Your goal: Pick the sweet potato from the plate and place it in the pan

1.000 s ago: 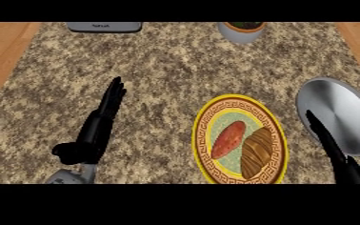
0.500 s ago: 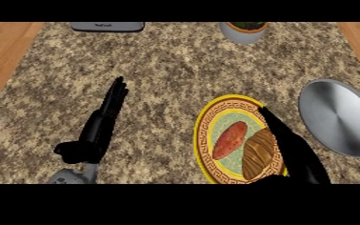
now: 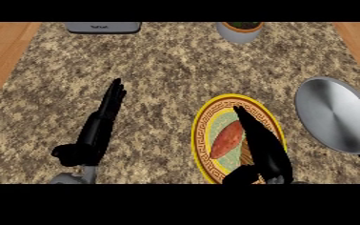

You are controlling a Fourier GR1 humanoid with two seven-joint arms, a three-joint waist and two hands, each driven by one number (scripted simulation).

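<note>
An orange-red sweet potato (image 3: 227, 140) lies on a yellow-rimmed patterned plate (image 3: 206, 124) at the lower middle right of the counter. My right hand (image 3: 262, 148) is over the plate's right half, its fingers straight and pointing away from me, right beside the sweet potato and hiding what lies under it. The hand is open and holds nothing. The grey metal pan (image 3: 331, 113) sits at the right edge, just right of the plate. My left hand (image 3: 98, 128) rests open at the lower left with fingers straight.
A grey pot with a plant (image 3: 240, 29) stands at the back, middle right. A grey appliance (image 3: 103, 27) sits at the back left. Wooden surfaces border the speckled counter (image 3: 175, 71) on both sides.
My right hand has moved left from over the pan to over the plate, ending beside the sweet potato. The left hand has stayed put.
</note>
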